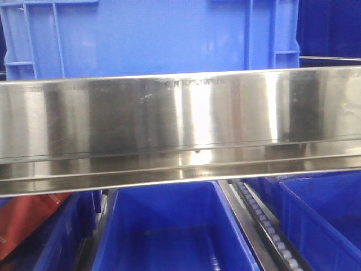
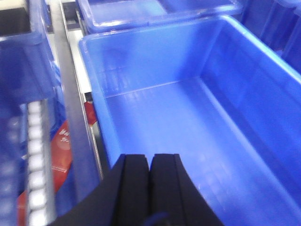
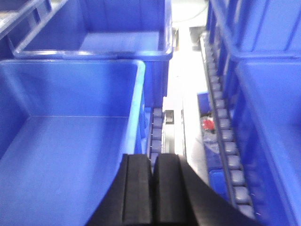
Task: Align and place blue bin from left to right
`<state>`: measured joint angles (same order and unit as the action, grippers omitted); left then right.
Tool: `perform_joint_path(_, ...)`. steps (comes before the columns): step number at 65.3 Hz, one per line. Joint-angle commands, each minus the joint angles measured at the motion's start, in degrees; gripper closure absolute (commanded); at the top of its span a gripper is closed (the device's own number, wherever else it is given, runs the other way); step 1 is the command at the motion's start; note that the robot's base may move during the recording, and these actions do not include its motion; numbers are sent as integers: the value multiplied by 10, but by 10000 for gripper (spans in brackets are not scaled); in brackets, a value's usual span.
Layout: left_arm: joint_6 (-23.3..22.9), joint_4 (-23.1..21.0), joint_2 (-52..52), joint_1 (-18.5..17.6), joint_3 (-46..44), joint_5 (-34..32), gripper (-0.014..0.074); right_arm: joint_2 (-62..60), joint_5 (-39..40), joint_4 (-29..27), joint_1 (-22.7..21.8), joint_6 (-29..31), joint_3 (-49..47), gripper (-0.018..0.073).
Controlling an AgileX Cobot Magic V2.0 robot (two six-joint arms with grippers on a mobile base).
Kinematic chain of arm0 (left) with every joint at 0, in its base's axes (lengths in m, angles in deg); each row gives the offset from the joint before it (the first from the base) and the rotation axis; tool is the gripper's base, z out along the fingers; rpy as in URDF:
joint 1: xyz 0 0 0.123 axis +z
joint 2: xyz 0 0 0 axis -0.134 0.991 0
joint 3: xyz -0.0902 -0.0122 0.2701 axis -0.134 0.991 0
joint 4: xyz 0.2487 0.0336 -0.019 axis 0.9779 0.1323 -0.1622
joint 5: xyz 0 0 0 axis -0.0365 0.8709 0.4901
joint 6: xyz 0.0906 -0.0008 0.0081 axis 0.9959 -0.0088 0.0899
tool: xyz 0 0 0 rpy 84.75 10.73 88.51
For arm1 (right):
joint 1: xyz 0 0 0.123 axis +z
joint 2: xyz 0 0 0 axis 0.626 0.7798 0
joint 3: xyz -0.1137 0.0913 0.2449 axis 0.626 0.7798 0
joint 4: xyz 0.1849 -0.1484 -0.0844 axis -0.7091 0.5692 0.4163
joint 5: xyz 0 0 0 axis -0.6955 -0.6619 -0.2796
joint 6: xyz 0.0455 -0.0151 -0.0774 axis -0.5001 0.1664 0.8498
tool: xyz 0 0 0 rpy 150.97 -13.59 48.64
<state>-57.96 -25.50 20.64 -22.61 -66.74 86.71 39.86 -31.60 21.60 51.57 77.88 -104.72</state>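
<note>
Both my left end effector [image 2: 150,165] and right end effector [image 3: 153,167] hover pressed closed and empty, the left above the large rectangular bright-blue plastic bin [image 2: 188,117] and the right by its edge, so I judge a push could skew it against the steel roller rail [image 3: 225,141].

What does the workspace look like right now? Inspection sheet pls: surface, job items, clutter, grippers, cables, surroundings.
Surface: roller tracks between the bin lanes; steel rail crosses the front view.
Job's things: blue bin under the left gripper, empty; the same bin's edge by the right.
Clutter: red package in the gap beside the bin.
Grippers: left gripper shut, holding nothing; right gripper shut, holding nothing.
Cables: nothing seen.
Surroundings: more blue bins behind and beside.
</note>
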Motion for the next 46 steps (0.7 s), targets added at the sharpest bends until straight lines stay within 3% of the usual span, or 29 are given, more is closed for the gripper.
perform_joint_path(1, 1, 5, -30, -2, 43, -29, 707, -33, 42, 7, -3, 12, 46, 721)
perform_joint_path(15, 1, 4, -152, -2, 234, -176, 707, -134, 144, 7, -3, 15, 237, 721)
perform_joint_path(31, 1, 4, -321, -2, 466, -345, 707, -296, 328, 7, -3, 15, 511, 721)
perform_joint_path(46, 1, 4, -470, -2, 623, -401, 707, -443, 455, 7, -3, 15, 722, 721)
